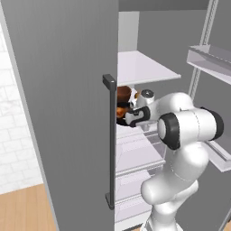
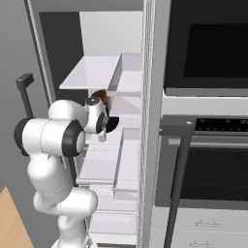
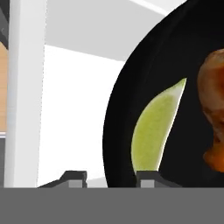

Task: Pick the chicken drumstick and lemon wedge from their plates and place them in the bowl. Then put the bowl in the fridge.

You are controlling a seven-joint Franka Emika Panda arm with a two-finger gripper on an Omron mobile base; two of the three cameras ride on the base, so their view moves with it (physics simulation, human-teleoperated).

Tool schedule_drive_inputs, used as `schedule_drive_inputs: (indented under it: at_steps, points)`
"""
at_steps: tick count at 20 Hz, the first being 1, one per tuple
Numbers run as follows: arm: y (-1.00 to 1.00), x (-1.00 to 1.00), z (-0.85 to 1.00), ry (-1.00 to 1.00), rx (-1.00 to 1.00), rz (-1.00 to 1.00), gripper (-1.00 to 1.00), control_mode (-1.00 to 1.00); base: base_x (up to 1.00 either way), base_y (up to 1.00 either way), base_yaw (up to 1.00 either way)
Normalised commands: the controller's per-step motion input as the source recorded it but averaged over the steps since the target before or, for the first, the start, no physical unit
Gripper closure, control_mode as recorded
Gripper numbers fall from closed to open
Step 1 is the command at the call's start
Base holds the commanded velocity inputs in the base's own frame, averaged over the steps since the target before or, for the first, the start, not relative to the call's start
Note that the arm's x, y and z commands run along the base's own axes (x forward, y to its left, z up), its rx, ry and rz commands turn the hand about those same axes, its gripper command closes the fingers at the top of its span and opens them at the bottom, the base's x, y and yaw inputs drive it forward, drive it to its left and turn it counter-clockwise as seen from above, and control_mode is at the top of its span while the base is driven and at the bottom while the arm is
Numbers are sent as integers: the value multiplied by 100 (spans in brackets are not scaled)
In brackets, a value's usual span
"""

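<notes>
The bowl (image 3: 144, 83), black and holding the lemon wedge (image 3: 155, 131) beside the chicken drumstick (image 3: 214, 113), sits on a white fridge shelf (image 3: 74, 109), its rim between the partly parted fingertips of the gripper (image 3: 109, 177).

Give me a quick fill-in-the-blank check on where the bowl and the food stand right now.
1. The lemon wedge lies inside the black ____.
2. Beside the wedge in the bowl sits the orange-brown chicken ____.
3. The arm reaches into the open ____, past its dark door handle.
4. The shelf beside the bowl is coloured ____.

Missing words: bowl; drumstick; fridge; white
</notes>
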Motion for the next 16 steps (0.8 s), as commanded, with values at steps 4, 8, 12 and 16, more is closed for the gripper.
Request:
schedule_drive_inputs:
  at_steps: [4, 8, 12, 16]
  points:
    - [0, -83, 30, -17, 0, 0, -100, -100, 0, 0, 0]
    - [0, -100, 33, -10, 3, 0, -100, -100, 0, 0, 0]
    - [0, -100, 79, 2, 6, 0, -100, -100, 0, 0, 0]
    - [0, -100, 100, 8, 3, -2, -100, -100, 0, 0, 0]
